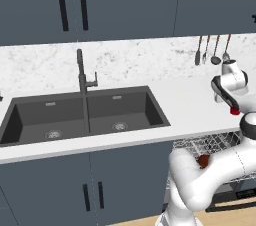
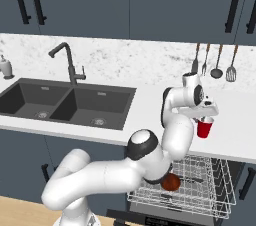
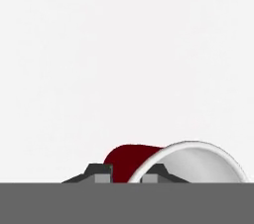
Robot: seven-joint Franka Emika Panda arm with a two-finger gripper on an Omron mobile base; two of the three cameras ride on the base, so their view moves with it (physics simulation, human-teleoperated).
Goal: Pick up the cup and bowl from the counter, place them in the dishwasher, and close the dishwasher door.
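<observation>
The gripper (image 2: 204, 118) is pinching the rim of the cup (image 2: 204, 127), one finger inside the mouth and one outside on the red wall. The hand view shows this best: the two dark fingertips (image 3: 100, 172) stand close together at the bottom with the cup's pale rim (image 3: 191, 144) curving between them, the red outside to the left and the pale inside to the right, all against the bare white counter (image 3: 124, 59). In the right base view the cup is upright under the hand, over the counter to the right of the sink (image 2: 65, 101); whether its base touches the stone cannot be told. From the left base view just a small red bit of the cup (image 1: 234, 112) peeks out below the hand, with the rest behind the wrist.

Below the counter edge, right of the sink, the dishwasher (image 2: 200, 185) stands open with its grey wire rack pulled out. The bowl (image 2: 170, 182) sits in that rack, reddish-brown, partly behind the arm's elbow; in the left base view it shows as a brown patch (image 1: 203, 160) between arm segments. A dark strip of the dishwasher door (image 1: 235, 197) lies low beneath the rack.

Further out, the tap (image 1: 82, 75) rises behind the sink, and utensils (image 2: 215, 62) hang on the wall behind the cup.
</observation>
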